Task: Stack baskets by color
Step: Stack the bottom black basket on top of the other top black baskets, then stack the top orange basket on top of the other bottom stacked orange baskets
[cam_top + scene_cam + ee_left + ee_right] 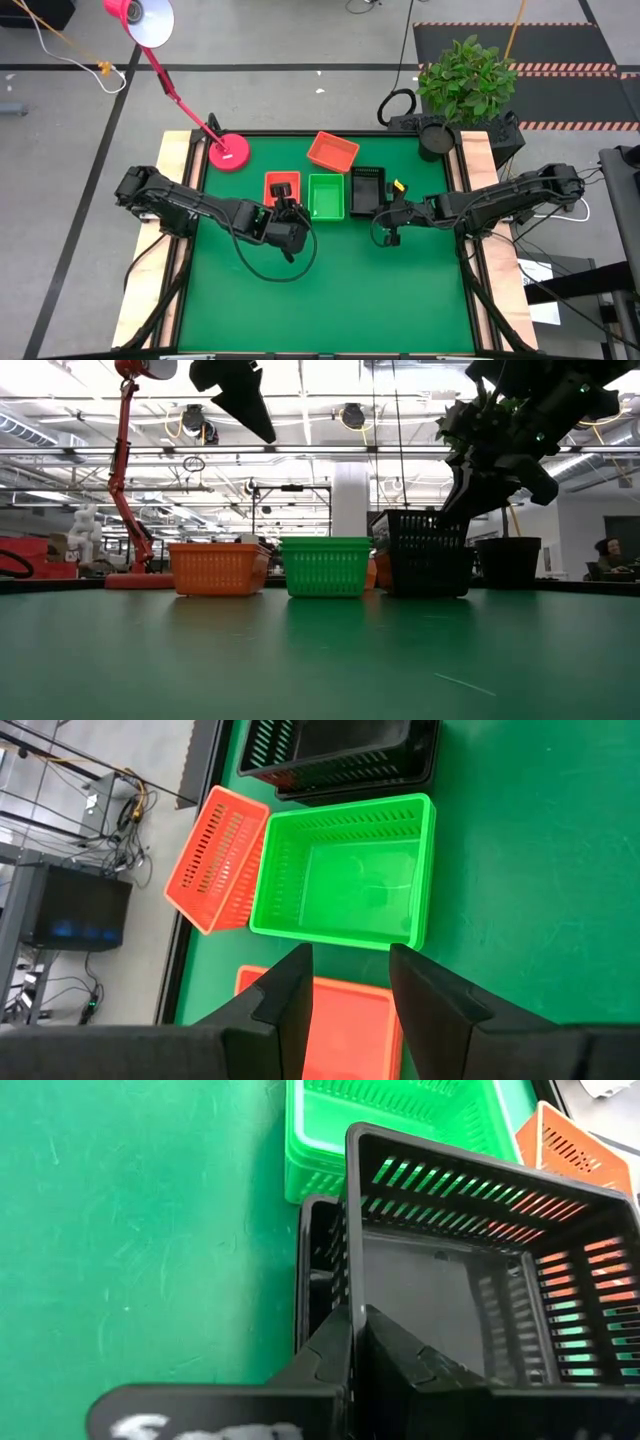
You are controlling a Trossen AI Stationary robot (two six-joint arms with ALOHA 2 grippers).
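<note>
Orange baskets [333,151]: two; green [327,196], black [366,188] stacks.

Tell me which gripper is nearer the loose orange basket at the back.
Left. The left gripper hovers over the orange stack, just in front of that tilted orange basket; the right gripper is farther, holding a black basket.

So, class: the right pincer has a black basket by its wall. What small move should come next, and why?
Probably lower it straight down. The right pincer is shut on the black basket's wall, holding it tilted over the black stack, not yet nested.
</note>
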